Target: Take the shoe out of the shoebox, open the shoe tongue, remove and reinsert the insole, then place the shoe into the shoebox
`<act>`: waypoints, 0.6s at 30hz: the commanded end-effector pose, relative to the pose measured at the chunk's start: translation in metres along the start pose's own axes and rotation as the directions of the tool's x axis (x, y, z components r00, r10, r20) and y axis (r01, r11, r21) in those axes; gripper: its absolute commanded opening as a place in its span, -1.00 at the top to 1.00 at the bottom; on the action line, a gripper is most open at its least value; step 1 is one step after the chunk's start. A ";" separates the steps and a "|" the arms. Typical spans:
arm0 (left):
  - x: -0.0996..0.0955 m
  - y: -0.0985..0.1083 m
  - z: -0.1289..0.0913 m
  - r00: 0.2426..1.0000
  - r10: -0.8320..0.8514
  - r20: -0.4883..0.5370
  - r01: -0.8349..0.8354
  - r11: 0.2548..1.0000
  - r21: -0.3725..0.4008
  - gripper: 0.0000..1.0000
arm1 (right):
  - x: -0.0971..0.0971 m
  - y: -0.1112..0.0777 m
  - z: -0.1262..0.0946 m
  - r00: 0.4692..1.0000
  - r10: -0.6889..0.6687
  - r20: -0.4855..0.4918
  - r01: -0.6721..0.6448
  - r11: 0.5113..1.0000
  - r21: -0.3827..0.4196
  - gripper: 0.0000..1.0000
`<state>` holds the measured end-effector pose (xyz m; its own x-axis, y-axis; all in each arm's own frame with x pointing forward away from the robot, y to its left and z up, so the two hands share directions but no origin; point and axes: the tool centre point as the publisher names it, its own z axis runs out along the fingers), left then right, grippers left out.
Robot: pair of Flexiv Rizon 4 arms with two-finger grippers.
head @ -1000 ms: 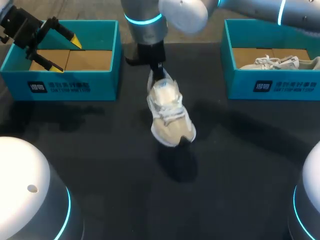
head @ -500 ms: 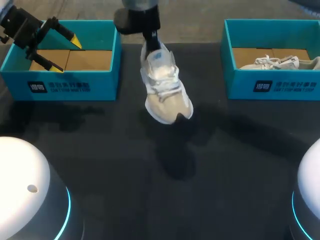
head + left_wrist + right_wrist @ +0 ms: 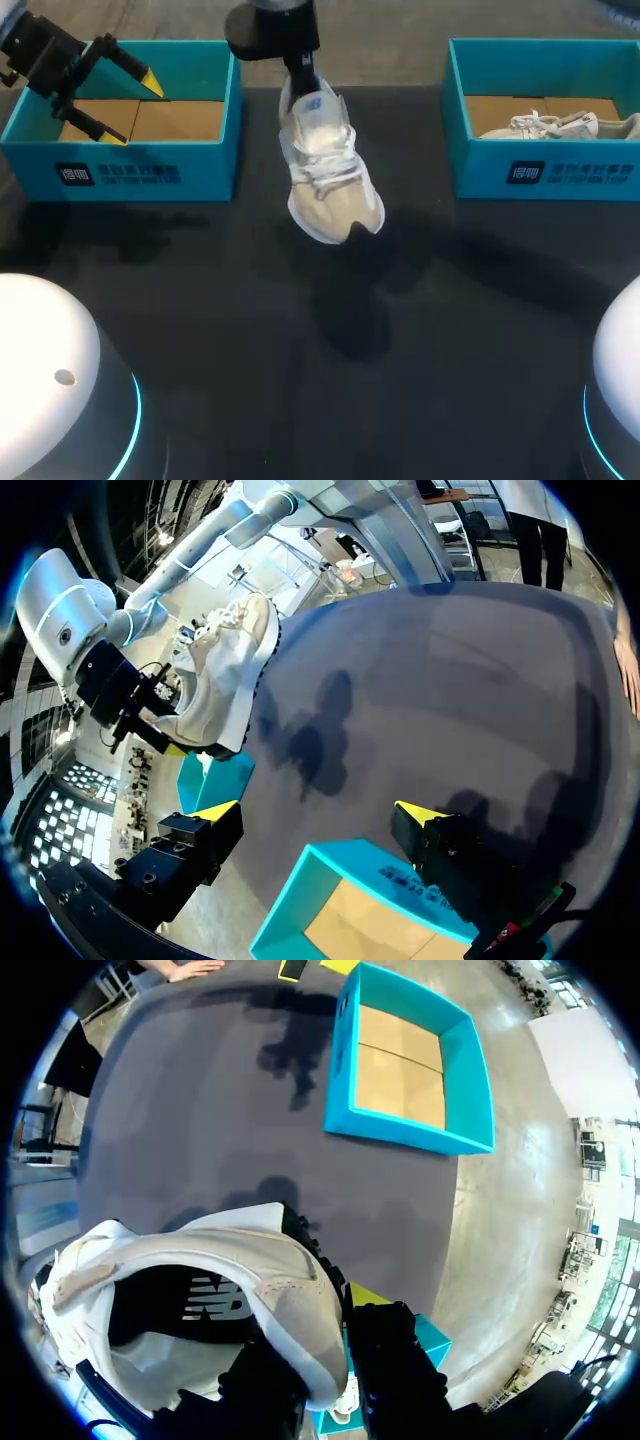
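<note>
Our right gripper (image 3: 303, 75) clamped the heel collar of the white shoe (image 3: 325, 165). The shoe hung toe-down above the dark table (image 3: 450, 330), about midway between the left shoebox (image 3: 120, 175) and the right shoebox (image 3: 550, 180), where a second shoe (image 3: 555, 125) lay. Our left gripper (image 3: 133, 110) hovered over the left shoebox, its fingers spread and holding nothing. We judged the carry to be the step in hand. Doing it well called for a firm pinch on the soft collar, a slow swing so the dangling toe cleared the box wall, and a left gripper out of the shoe's path.
</note>
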<state>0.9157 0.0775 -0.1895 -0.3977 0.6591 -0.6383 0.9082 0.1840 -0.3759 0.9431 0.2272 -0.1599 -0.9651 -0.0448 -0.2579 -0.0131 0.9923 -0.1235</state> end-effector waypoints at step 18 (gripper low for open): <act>0.000 0.000 0.000 1.000 0.000 -0.002 0.000 1.000 0.000 -1.00 | -0.091 -0.094 0.011 0.999 -0.011 0.052 0.012 1.000 -0.013 1.00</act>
<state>0.9157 0.0775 -0.1896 -0.3977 0.6591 -0.6383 0.9082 0.1839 -0.3759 1.0207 0.1615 -0.1387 -0.9469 -0.0652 -0.3148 -0.0184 0.9886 -0.1493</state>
